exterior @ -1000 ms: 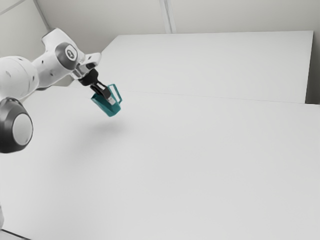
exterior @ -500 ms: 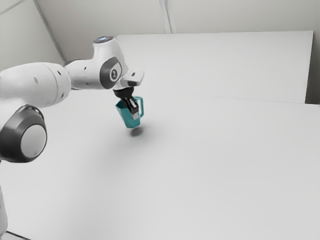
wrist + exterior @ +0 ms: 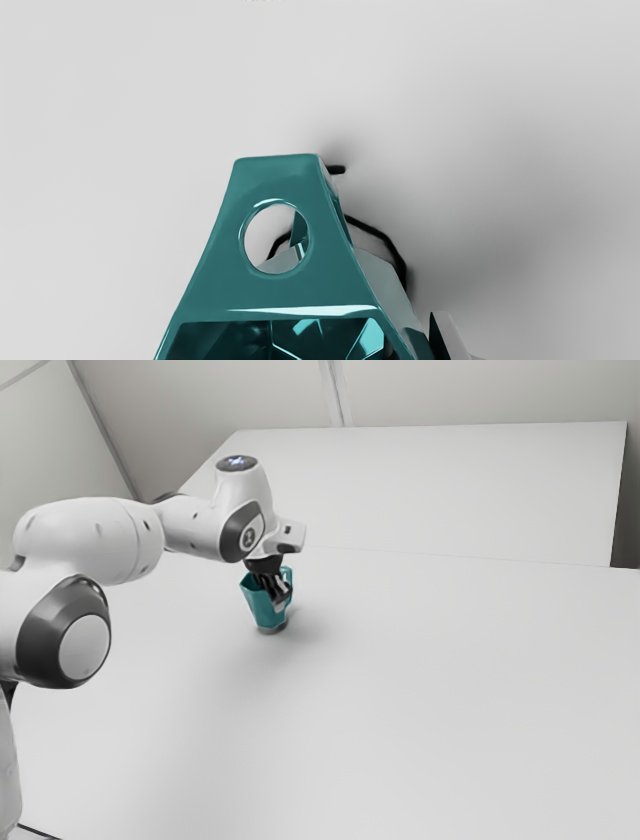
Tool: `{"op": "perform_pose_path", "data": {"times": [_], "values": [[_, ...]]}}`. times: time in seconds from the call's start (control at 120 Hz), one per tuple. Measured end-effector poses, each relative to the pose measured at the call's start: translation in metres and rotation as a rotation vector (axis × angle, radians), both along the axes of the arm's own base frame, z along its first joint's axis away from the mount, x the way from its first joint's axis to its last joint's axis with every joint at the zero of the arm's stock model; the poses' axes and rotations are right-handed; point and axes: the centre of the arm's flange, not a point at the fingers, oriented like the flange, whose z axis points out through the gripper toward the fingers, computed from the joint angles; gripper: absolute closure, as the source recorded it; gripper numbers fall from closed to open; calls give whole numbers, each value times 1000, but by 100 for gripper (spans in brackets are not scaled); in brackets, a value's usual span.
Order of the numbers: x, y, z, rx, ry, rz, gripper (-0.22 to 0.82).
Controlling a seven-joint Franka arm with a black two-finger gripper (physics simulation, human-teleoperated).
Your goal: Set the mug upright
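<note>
In the exterior view my gripper (image 3: 277,592) points down at the teal mug (image 3: 261,610), shut on its side wall near the handle. The mug's mouth faces up, with a slight lean, and its base is at or just above the table over a dark shadow; contact cannot be told. In the wrist view, the gripper (image 3: 416,346) has one finger outside the mug wall, while the other is mostly hidden inside. The mug's broad handle piece (image 3: 280,295) with a round hole extends away from the open mouth.
The white table (image 3: 420,690) spreads around the mug. Behind it stands a large pale panel or surface (image 3: 430,490), with walls beyond. My arm reaches in from the exterior view's left.
My hand has carried the mug toward the exterior view's right and down toward the table. The mug has turned from strongly tilted to nearly upright, and the shadow now meets its base.
</note>
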Motion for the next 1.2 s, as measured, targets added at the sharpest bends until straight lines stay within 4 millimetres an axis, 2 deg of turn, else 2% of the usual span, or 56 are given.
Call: {"op": "perform_pose_path", "data": {"times": [0.167, 0.383, 0.492, 0.608, 0.675, 0.742, 0.85, 0.925, 1.117, 1.2], "values": [[1, -2, -7, -1, -4, 34, 77], [1, -2, -4, -8, -11, 57, 32], [1, -2, 2, -9, -21, 61, 19], [1, -3, 21, -16, -48, 62, 11], [-2, -2, 44, -26, -77, 65, 8], [-6, 2, 76, -39, -111, 73, 6], [-23, 16, 144, -66, -167, 96, 4], [-34, 27, 180, -63, -180, 110, 3], [-53, 54, 251, -54, -166, 162, 1], [-60, 58, 281, -48, -155, 180, 1]]}}
